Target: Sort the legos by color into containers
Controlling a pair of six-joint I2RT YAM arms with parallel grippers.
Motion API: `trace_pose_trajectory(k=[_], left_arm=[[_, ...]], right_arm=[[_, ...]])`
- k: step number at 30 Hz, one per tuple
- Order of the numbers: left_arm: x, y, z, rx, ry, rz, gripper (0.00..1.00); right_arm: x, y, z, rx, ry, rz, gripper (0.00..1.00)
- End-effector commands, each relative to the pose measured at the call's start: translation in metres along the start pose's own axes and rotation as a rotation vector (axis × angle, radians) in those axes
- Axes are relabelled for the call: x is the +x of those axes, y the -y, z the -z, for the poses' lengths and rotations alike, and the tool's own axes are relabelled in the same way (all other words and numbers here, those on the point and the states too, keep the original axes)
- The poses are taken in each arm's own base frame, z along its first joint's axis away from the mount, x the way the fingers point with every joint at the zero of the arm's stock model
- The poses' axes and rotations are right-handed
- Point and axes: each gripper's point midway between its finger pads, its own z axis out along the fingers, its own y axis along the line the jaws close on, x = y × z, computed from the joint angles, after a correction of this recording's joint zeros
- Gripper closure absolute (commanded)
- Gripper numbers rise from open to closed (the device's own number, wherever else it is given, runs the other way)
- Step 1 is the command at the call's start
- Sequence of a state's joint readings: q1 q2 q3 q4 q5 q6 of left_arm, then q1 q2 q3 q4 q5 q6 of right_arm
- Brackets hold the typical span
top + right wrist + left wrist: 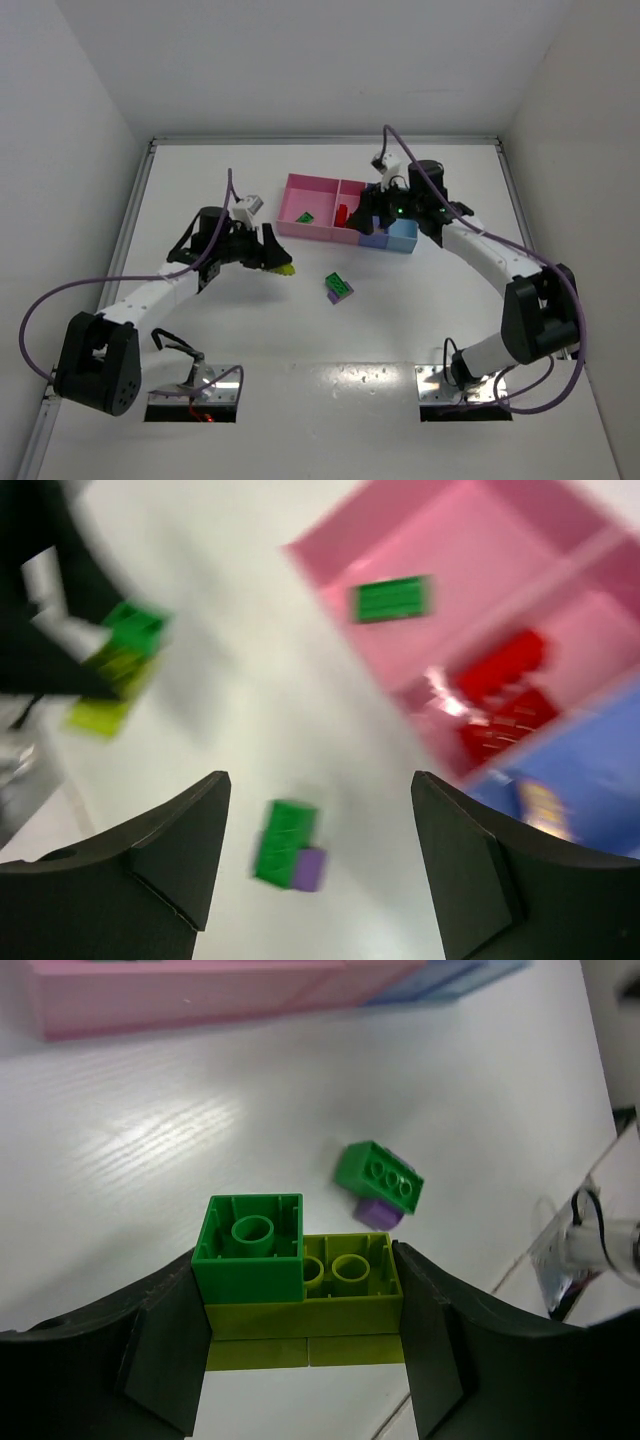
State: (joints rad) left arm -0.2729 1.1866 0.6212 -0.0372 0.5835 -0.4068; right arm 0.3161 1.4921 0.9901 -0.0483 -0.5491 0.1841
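My left gripper [305, 1345] is shut on a yellow-green lego [345, 1305] with a green lego [250, 1250] stacked on it, held well above the table [278, 262]. A green-and-purple lego stack [339, 288] [380, 1180] [288, 845] lies loose at the table's middle. The containers stand at the back: wide pink [310, 181] holding a green lego [392, 598], narrower pink [352, 186] holding red legos [505, 695], dark blue [372, 241], light blue [403, 240]. My right gripper [318, 785] hangs open and empty above the narrower pink and dark blue bins [368, 215].
The wrist picture on the right is blurred. A small yellowish piece [545, 805] shows in the dark blue bin. White walls close the table in at left, back and right. The pink bin's wall [200, 995] lies beyond my left gripper.
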Motion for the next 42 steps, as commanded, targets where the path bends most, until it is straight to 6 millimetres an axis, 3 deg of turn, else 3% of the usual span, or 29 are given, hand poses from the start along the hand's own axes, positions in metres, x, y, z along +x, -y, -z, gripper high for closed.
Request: trace_pose_trajectory(k=[1, 2, 6, 10, 11, 13, 14, 15, 21, 30, 32, 33, 34, 37, 38, 42], left_arm=[[-0.047, -0.012, 0.001, -0.136, 0.134, 0.166, 0.72], [-0.050, -0.019, 0.001, -0.184, 0.139, 0.206, 0.77], [-0.071, -0.044, 0.009, -0.379, 0.198, 0.313, 0.77], [-0.075, -0.059, 0.019, -0.464, 0.232, 0.391, 0.77], [-0.079, -0.062, 0.023, -0.479, 0.256, 0.407, 0.77], [-0.083, -0.071, 0.029, -0.496, 0.280, 0.444, 0.77], [-0.082, -0.071, 0.029, -0.490, 0.276, 0.473, 0.77], [-0.081, -0.067, 0.028, -0.470, 0.268, 0.486, 0.77], [-0.081, -0.070, 0.036, -0.388, 0.269, 0.649, 0.77], [-0.092, -0.075, 0.066, -0.360, 0.379, 0.756, 0.78], [-0.082, -0.081, 0.068, -0.373, 0.371, 0.789, 0.79], [-0.086, -0.084, 0.075, -0.380, 0.399, 0.793, 0.79], [-0.084, -0.084, 0.077, -0.371, 0.402, 0.806, 0.80], [-0.082, -0.086, 0.085, -0.371, 0.424, 0.823, 0.82], [-0.084, -0.086, 0.089, -0.362, 0.438, 0.836, 0.83], [-0.079, -0.086, 0.095, -0.346, 0.452, 0.871, 0.83]], right_arm=[[-0.008, -0.072, 0.002, -0.271, -0.010, 0.076, 0.26], [-0.007, -0.079, 0.000, -0.280, -0.020, 0.103, 0.26], [0.008, -0.110, -0.012, -0.314, -0.078, 0.121, 0.26], [0.019, -0.116, -0.037, -0.249, -0.113, 0.107, 0.25], [0.011, -0.118, -0.042, -0.234, -0.094, 0.108, 0.25], [0.013, -0.114, -0.056, -0.185, -0.105, 0.062, 0.25], [0.005, -0.118, -0.061, -0.181, -0.086, 0.057, 0.25], [0.009, -0.112, -0.070, -0.147, -0.103, 0.002, 0.25], [-0.021, -0.125, -0.101, -0.210, -0.047, -0.166, 0.25], [-0.057, -0.187, -0.141, -0.325, -0.005, -0.141, 0.24], [-0.056, -0.201, -0.150, -0.327, -0.009, -0.130, 0.24], [-0.056, -0.203, -0.154, -0.319, -0.009, -0.120, 0.24], [-0.067, -0.207, -0.158, -0.312, 0.018, -0.111, 0.22], [-0.061, -0.204, -0.172, -0.274, 0.005, -0.107, 0.22], [-0.065, -0.210, -0.172, -0.279, 0.017, -0.100, 0.22], [-0.059, -0.206, -0.178, -0.264, 0.002, -0.106, 0.21]])
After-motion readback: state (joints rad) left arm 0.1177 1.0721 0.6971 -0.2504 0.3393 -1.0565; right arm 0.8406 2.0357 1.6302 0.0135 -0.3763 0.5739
